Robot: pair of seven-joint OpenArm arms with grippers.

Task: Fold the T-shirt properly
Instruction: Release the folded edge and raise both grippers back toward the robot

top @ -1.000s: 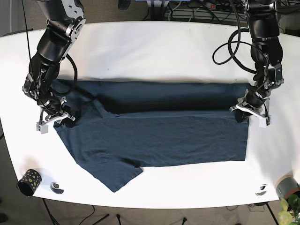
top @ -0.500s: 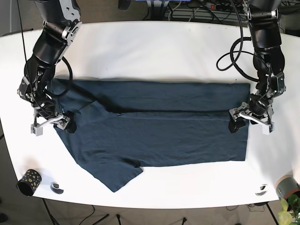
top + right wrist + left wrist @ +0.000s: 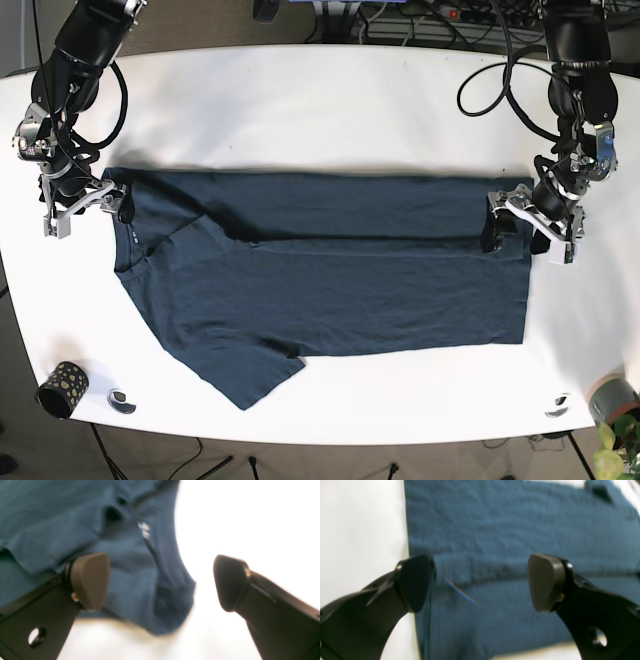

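Observation:
The dark blue T-shirt (image 3: 330, 270) lies flat on the white table (image 3: 320, 110), its far part folded over in a long band, one sleeve pointing to the near left. My left gripper (image 3: 527, 232) stands open over the shirt's right edge; in the left wrist view its fingers (image 3: 415, 582) straddle the fold line of the T-shirt (image 3: 507, 542), nothing held. My right gripper (image 3: 85, 203) is open at the shirt's far left corner. The right wrist view shows that corner of the T-shirt (image 3: 140, 580) between the open fingers (image 3: 90, 580), ungripped.
A black patterned cup (image 3: 62, 388) and a small round object (image 3: 121, 401) sit at the near left edge. Another small round piece (image 3: 558, 405) and a grey plant pot (image 3: 610, 398) are at the near right. Cables (image 3: 490, 95) hang at the back right.
My right gripper has moved away from the sleeve area toward the shirt's far left corner. My left gripper has shifted slightly toward the back along the right edge. The shirt lies much as before.

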